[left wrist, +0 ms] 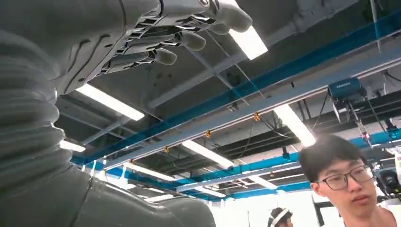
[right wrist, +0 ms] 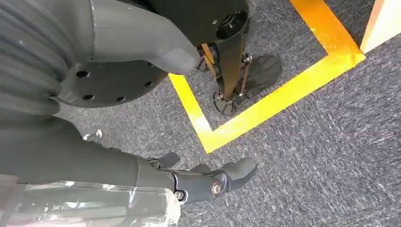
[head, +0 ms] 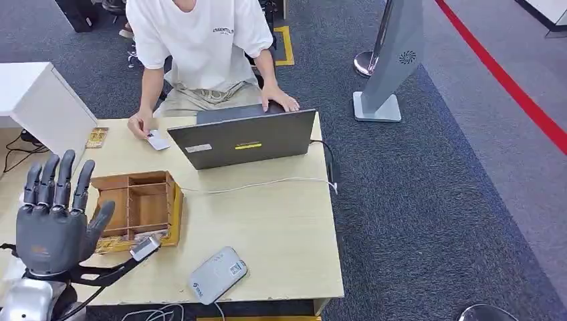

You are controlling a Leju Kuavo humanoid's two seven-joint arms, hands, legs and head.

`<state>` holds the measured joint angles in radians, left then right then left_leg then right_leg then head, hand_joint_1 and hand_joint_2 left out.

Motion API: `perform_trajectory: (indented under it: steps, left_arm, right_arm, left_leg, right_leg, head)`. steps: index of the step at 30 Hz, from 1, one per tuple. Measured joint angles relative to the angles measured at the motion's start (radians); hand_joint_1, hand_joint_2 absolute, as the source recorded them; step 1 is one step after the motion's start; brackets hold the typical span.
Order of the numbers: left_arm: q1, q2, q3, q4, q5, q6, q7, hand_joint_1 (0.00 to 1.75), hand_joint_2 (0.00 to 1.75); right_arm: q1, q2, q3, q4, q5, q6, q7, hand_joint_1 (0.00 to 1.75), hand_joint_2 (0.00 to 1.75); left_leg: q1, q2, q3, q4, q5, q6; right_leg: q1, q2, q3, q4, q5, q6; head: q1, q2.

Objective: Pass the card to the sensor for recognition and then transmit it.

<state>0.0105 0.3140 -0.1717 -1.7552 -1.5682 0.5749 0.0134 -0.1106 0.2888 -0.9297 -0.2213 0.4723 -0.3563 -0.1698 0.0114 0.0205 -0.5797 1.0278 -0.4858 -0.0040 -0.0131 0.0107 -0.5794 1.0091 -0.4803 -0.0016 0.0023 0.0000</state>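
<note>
The left robot hand (head: 53, 224) is raised, fingers spread, holding nothing, beside the wooden box (head: 137, 207) on the desk (head: 281, 227); grey carpet (head: 428, 200) beyond. The right robot hand (right wrist: 208, 179) hangs over carpet, fingers loosely apart, holding nothing.

The small white rectangular card (head: 158, 142) lies flat at the table's far edge, under a person's fingertips. The flat grey rounded sensor pad (head: 217, 274) rests near the front edge, well apart.

I stand in an industrial test hall: grey carpet (head: 428, 200) with a red barrier belt and yellow floor tape around my desk (head: 281, 227), exposed blue ceiling beams (left wrist: 283, 71) and strip lights overhead.
</note>
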Motion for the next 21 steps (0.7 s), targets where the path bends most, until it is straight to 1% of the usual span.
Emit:
perform_trajectory:
  steps: [3,8,10,15,17,21]
  left_arm:
    - [0.018,0.0,-0.003,-0.015,0.014,-0.036,-0.001,0.0,1.75]
    - [0.065,0.023,-0.04,-0.024,0.08,-0.192,-0.006,0.0,1.75]
    - [0.071,0.038,-0.055,-0.024,0.111,-0.237,-0.009,0.0,1.75]
    - [0.071,0.057,-0.072,-0.024,0.128,-0.257,-0.013,0.0,1.75]
    - [0.071,0.064,-0.075,-0.024,0.142,-0.289,-0.014,0.0,1.75]
    - [0.07,0.092,-0.08,-0.024,0.187,-0.362,-0.027,0.0,1.75]
  right_arm:
    - [0.0,-0.001,-0.002,0.0,-0.008,-0.002,-0.001,0.0,1.75]
    - [0.001,-0.003,-0.021,0.0,-0.023,0.005,-0.002,0.0,1.75]
    - [0.002,-0.005,-0.025,0.0,-0.023,0.012,-0.002,0.0,1.75]
    - [0.003,-0.01,-0.027,0.0,-0.023,0.014,0.0,0.0,1.75]
    - [0.004,-0.01,-0.029,0.0,-0.025,0.014,-0.001,0.0,1.75]
    - [0.006,-0.013,-0.035,0.0,-0.029,0.018,-0.002,0.0,1.75]
  left_leg:
    - [0.0,0.0,0.0,0.0,0.0,0.001]
    - [0.0,0.0,0.0,0.0,0.0,0.001]
    - [0.0,-0.001,0.0,0.0,0.0,0.001]
    - [0.0,-0.001,0.0,0.0,0.0,0.001]
    - [0.0,-0.001,0.0,0.0,0.0,0.001]
    - [0.0,-0.001,0.0,0.0,0.0,0.001]
  right_leg:
    - [0.0,0.0,0.001,0.0,0.0,0.0]
    - [0.0,0.0,0.001,0.0,0.0,0.0]
    - [0.0,0.0,0.001,0.0,0.0,0.0]
    - [0.0,-0.001,0.001,0.0,0.0,0.0]
    - [0.0,-0.001,0.001,0.0,0.0,0.0]
    - [0.0,-0.001,0.001,0.0,0.0,0.0]
  head:
    - [0.0,0.0]
    - [0.0,0.0]
    - [0.0,0.0]
    - [0.0,0.0]
    - [0.0,0.0]
    - [0.0,0.0]
